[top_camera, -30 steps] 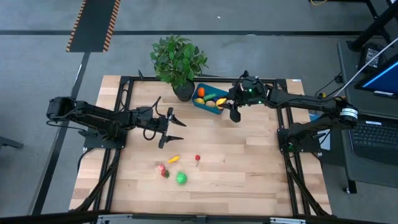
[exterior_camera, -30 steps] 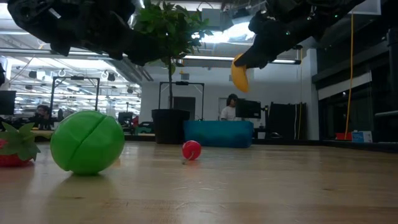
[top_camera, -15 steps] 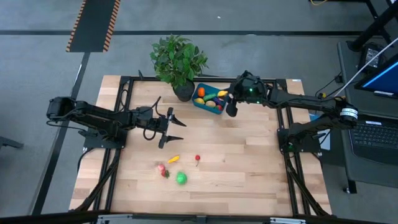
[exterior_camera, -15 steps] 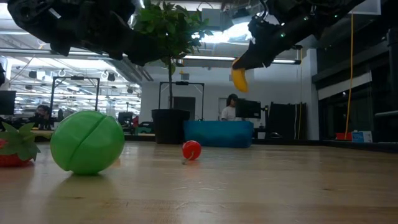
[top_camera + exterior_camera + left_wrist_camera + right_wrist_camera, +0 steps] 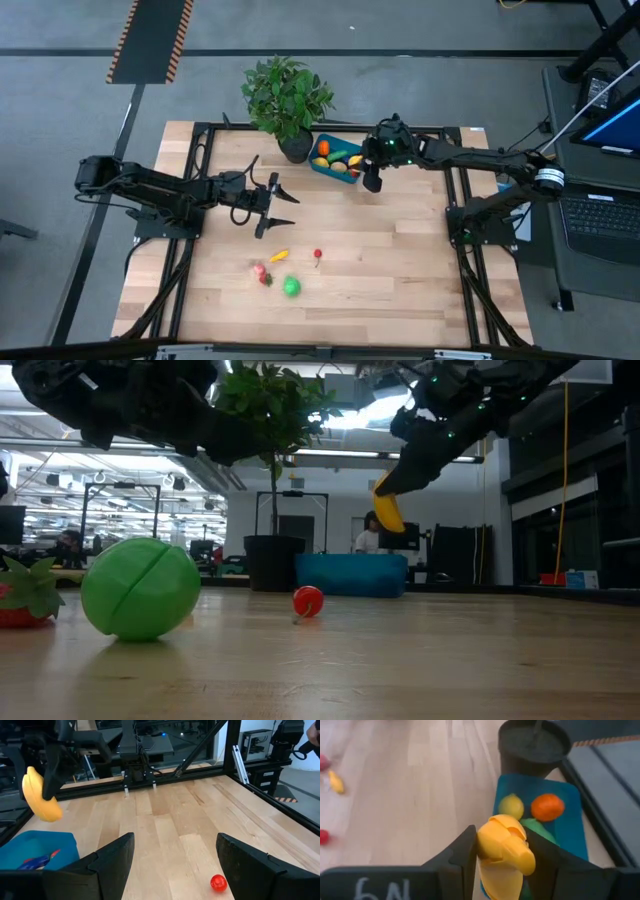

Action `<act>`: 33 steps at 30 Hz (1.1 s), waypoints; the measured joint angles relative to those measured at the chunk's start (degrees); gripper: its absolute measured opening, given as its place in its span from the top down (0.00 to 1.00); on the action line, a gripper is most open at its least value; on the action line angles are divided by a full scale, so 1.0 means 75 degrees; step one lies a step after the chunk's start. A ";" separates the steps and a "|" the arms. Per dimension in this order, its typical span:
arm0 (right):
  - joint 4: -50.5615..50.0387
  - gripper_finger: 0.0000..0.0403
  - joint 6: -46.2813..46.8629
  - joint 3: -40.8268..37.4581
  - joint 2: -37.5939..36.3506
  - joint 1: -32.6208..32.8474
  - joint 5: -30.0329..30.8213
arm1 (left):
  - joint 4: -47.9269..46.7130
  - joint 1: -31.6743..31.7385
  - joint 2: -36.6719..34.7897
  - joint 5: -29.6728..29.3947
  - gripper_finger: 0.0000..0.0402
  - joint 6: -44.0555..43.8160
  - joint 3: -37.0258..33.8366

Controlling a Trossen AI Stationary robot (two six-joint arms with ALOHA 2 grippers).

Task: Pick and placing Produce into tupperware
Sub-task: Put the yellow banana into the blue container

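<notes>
My right gripper is shut on a yellow banana and hangs over the right end of the teal tupperware. The tupperware holds a lemon, an orange and a green piece. My left gripper waits open over the table's left middle, touching nothing. An orange-yellow piece, a small red piece, a red strawberry and a green ball lie on the table. My right gripper pinches the banana between its two fingers, one on each flat side, at the banana's upper part. The fingers slant down from the table's right side. The banana hangs below them, lifted clear above the tupperware.
A leafy potted plant stands in a dark pot right beside the tupperware's left end. Bare wood lies between the tupperware and the loose pieces. Black frame rails run along the table's sides.
My right gripper has sunk toward the tupperware and tipped further downward, carrying the banana lower with it. The banana stays between the fingers, clear of the container.
</notes>
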 joint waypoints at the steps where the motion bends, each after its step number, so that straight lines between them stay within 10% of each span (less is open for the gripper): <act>1: -0.0098 0.68 -0.0015 0.0083 0.0081 -0.0045 -0.0118 | 0.0001 0.0000 0.0000 0.0000 0.32 0.0001 0.0000; 33: -0.5035 0.68 -0.1953 0.4488 0.3036 -0.1164 -0.0807 | -0.0698 0.0005 0.0003 -0.0002 0.32 0.0011 0.0000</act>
